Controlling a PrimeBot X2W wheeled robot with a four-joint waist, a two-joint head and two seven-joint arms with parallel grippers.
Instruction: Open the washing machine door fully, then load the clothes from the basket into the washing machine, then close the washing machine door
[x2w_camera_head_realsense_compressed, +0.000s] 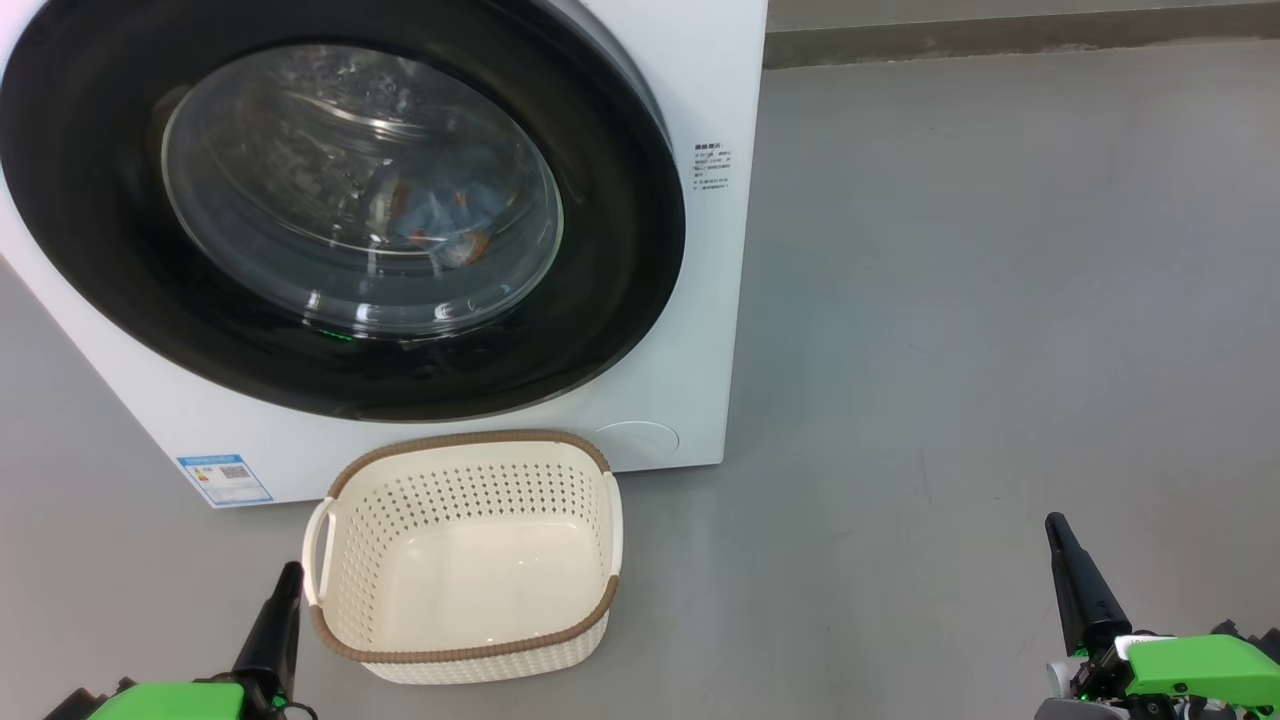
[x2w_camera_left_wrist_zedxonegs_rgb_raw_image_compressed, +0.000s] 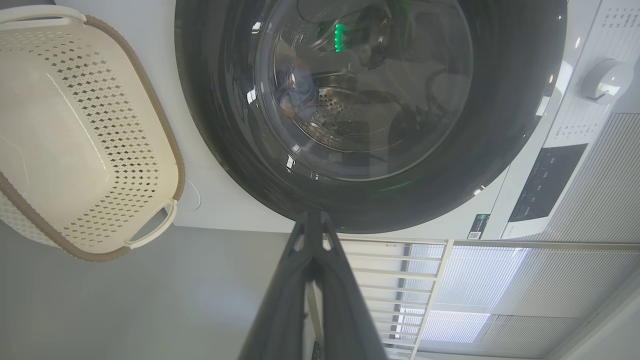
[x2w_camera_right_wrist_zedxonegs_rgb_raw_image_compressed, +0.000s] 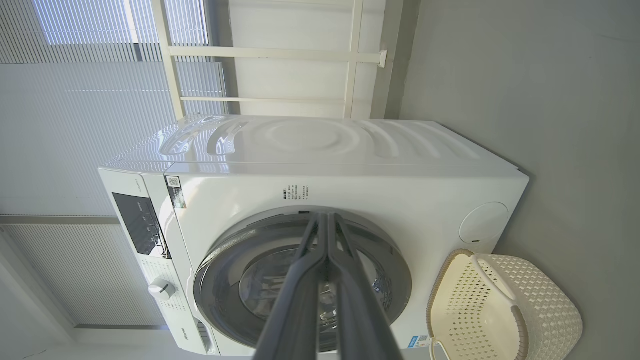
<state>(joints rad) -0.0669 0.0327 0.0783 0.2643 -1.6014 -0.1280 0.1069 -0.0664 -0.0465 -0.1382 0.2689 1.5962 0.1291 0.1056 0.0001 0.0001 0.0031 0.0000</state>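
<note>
Clothes (x2w_camera_head_realsense_compressed: 440, 215) behind closed washing machine door (x2w_camera_head_realsense_compressed: 300, 200)

Clothes (x2w_camera_head_realsense_compressed: 440, 215) indistinct behind door glass (x2w_camera_head_realsense_compressed: 290, 150)

A: How do your grippers stand?
B: My left gripper (x2w_camera_head_realsense_compressed: 288, 585) sits low on my left, its two dark fingers pressed together, tips pointing up and forward.
A: And the other?
B: My right gripper (x2w_camera_head_realsense_compressed: 1060, 535) — low on my right, well apart — is closed too, empty, its green wrist (x2w_camera_head_realsense_compressed: 1195, 662) behind it.
</note>
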